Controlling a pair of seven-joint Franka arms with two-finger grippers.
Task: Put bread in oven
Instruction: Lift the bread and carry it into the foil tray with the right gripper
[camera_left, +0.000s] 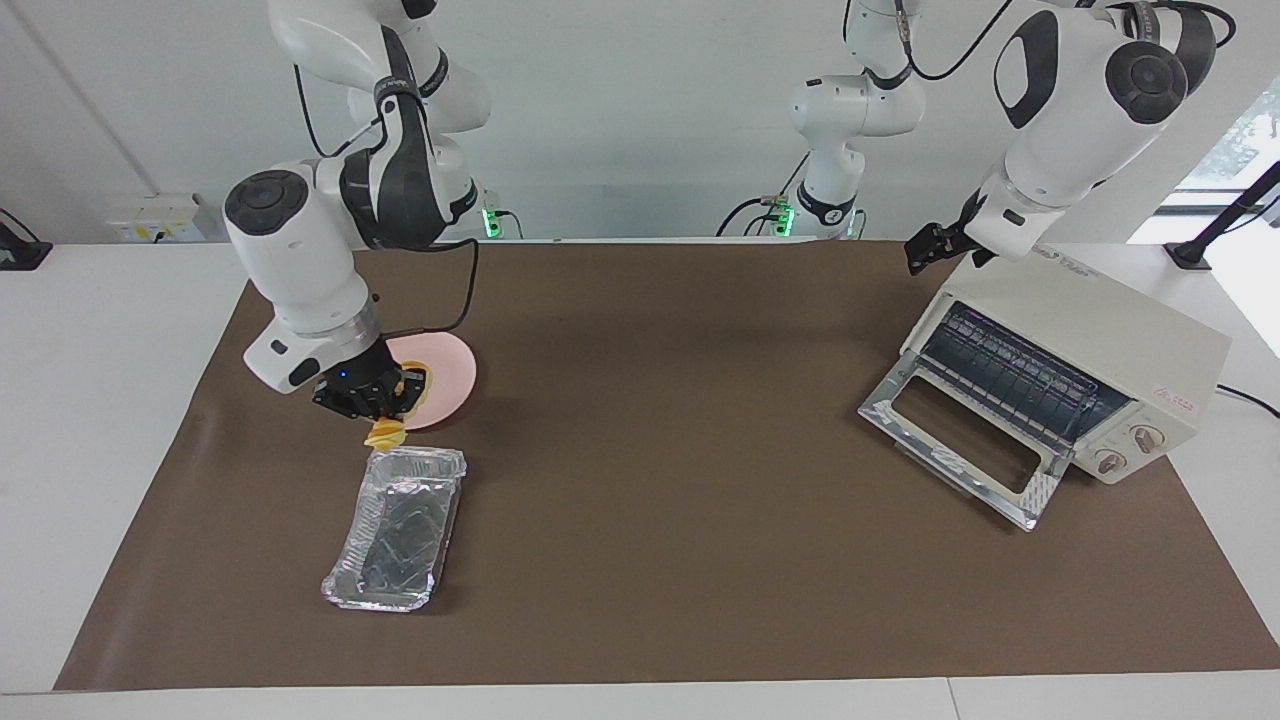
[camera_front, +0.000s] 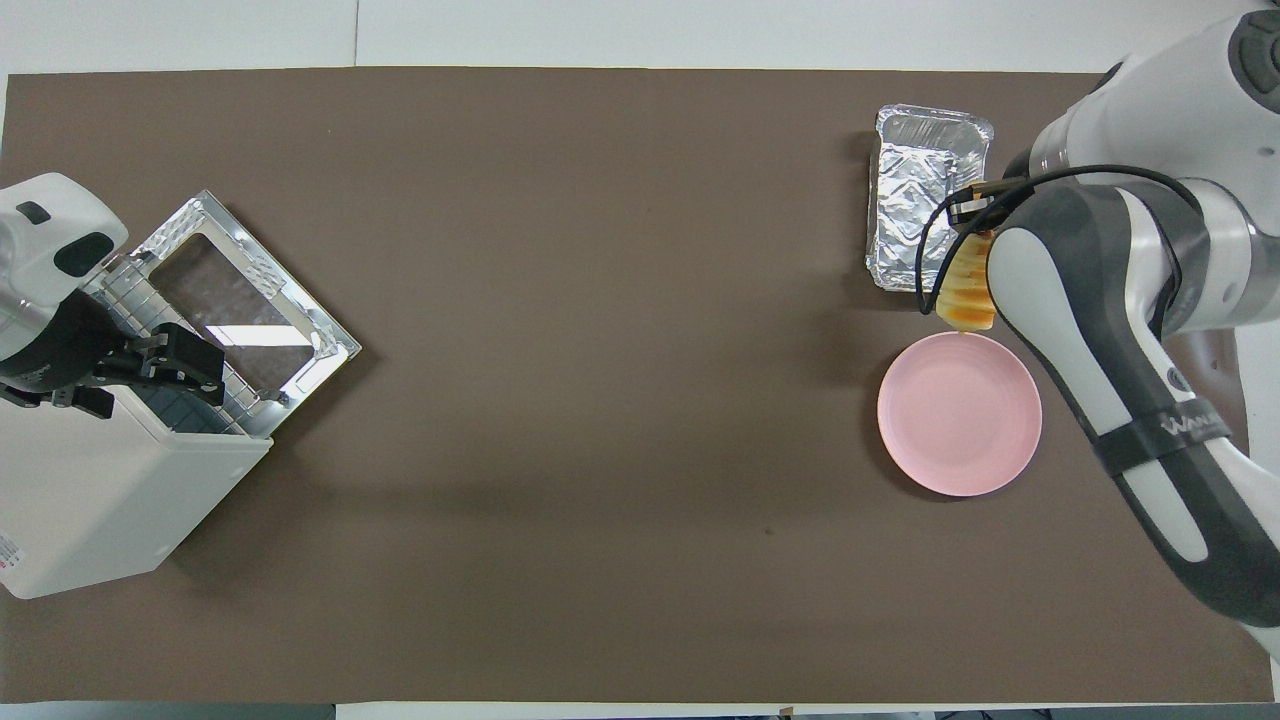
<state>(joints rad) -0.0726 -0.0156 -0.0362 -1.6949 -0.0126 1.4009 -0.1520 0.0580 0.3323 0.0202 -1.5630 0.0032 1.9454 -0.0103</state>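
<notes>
My right gripper (camera_left: 372, 395) has its fingers closed on the bread (camera_left: 386, 432), gripping the middle so the loaf sticks out on both sides. It is in the air over the gap between the plate (camera_left: 450, 372) and the foil tray (camera_left: 395, 528), at the right arm's end of the surface (camera_left: 640, 560).

The loaf looks light and soft, and its ridged slices would likely crush or shear under a hard squeeze. Held across the middle it is less likely to swing, so I judge this grip steady.

My left gripper (camera_left: 930, 248) waits over the oven (camera_left: 1090, 370), by its top edge nearest the robots; its fingers are open. The oven stands at the left arm's end, with its glass door (camera_left: 965, 440) dropped open and the rack (camera_left: 1010, 365) showing.

By my count: one bread, one oven, one plate, one tray, two arms.
</notes>
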